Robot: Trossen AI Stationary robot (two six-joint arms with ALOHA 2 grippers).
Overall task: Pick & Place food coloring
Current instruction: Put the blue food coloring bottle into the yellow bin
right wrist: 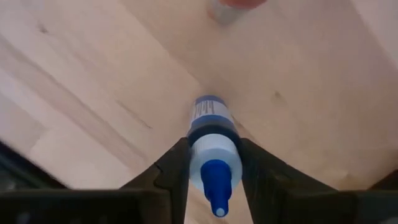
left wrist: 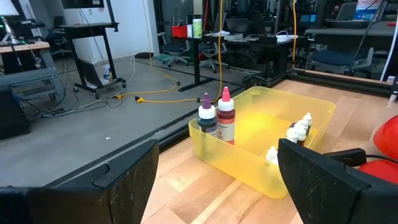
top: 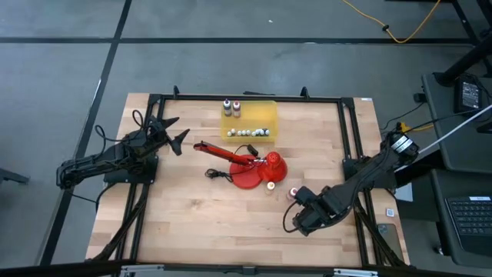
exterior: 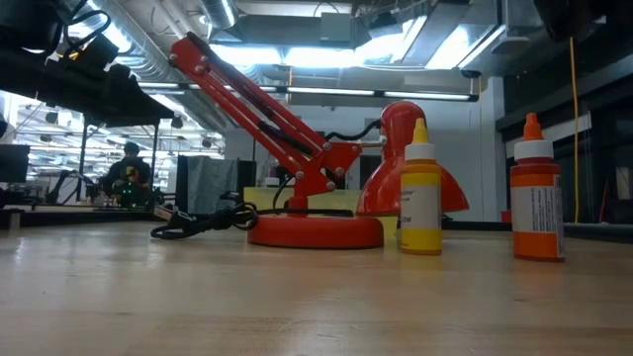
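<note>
Food coloring bottles point(left wrist: 217, 119): two in tray point(left wrist: 249, 168)

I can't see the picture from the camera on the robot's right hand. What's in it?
A little blue dropper bottle sits between the two dark fingers of the right pincer, which are squeezing in on its cap end. Under it is the pale wooden table.
</note>
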